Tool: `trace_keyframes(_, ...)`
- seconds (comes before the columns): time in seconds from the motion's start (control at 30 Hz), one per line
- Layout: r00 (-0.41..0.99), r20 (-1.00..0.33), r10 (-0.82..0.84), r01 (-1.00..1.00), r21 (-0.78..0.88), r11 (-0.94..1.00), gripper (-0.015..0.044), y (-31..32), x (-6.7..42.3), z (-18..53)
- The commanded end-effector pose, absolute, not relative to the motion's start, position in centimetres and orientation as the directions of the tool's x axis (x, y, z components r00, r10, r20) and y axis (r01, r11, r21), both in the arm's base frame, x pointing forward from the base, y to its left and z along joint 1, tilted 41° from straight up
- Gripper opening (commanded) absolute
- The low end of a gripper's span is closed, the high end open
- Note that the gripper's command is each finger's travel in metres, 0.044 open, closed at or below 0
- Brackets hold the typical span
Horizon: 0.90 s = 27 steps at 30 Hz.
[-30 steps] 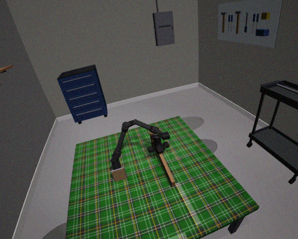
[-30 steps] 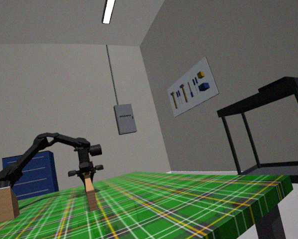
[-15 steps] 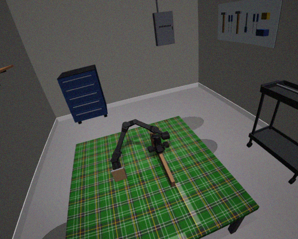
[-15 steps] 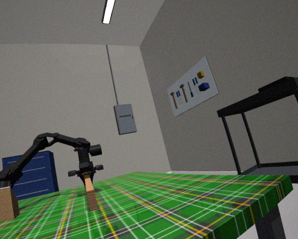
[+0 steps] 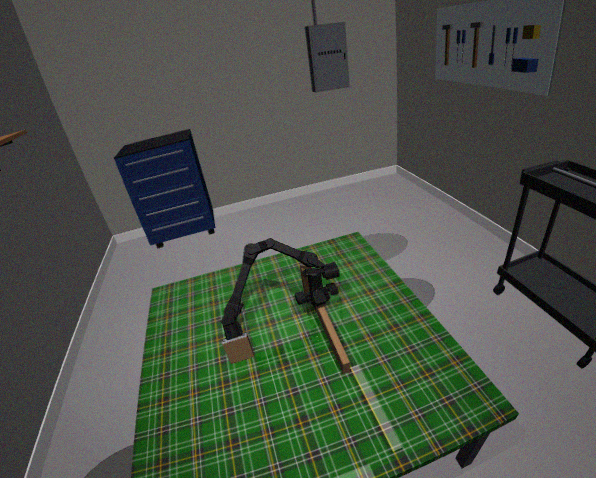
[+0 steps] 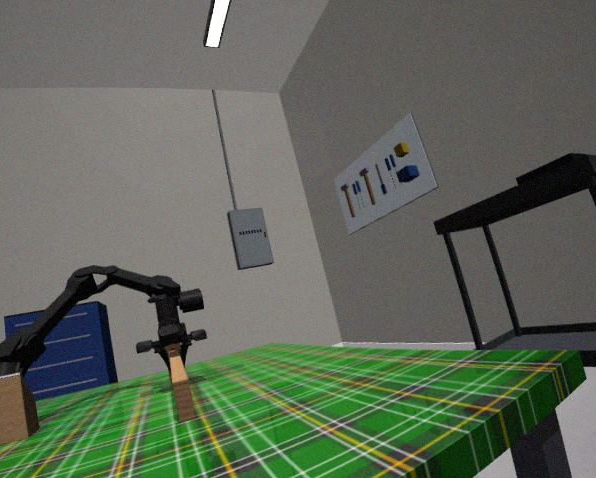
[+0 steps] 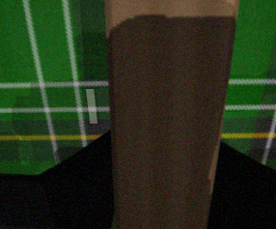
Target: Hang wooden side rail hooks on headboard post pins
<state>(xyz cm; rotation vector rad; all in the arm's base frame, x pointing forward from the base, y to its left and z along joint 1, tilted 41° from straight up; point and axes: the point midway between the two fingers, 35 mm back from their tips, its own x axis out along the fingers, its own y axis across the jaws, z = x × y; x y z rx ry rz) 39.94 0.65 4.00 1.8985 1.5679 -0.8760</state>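
Observation:
The light wooden side rail (image 5: 334,339) (image 6: 181,385) slopes down from my gripper to the green plaid table (image 5: 267,411) (image 6: 339,390). Its near end rests on the cloth and its raised end is in the fingers. My gripper (image 5: 318,304) (image 6: 172,350) points down and is shut on the rail's raised end. The darker headboard post (image 5: 303,277) stands upright just behind the gripper, mostly hidden by the arm. In the wrist view a dark brown wooden face (image 7: 171,134) fills the middle, with lighter wood at its top. The hooks, pins and slot are hidden.
A wooden block (image 5: 238,349) (image 6: 3,411) sits at the arm's base. A pale strip (image 5: 378,411) lies on the cloth beyond the rail's near end. A black cart (image 5: 560,246) (image 6: 519,205) stands to the right of the table, and a blue drawer cabinet (image 5: 165,187) (image 6: 67,349) stands at the back wall.

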Motion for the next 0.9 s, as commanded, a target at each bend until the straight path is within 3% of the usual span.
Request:
trace_keyframes(0.0, 0.127, -0.757, 0.641, 0.98, -0.006, -0.201, 0.0, 0.53, 40.01, 4.3)
trace_keyframes(0.87, 0.127, -0.757, 0.641, 0.98, -0.006, -0.201, 0.0, 0.73, 40.05, 4.49)
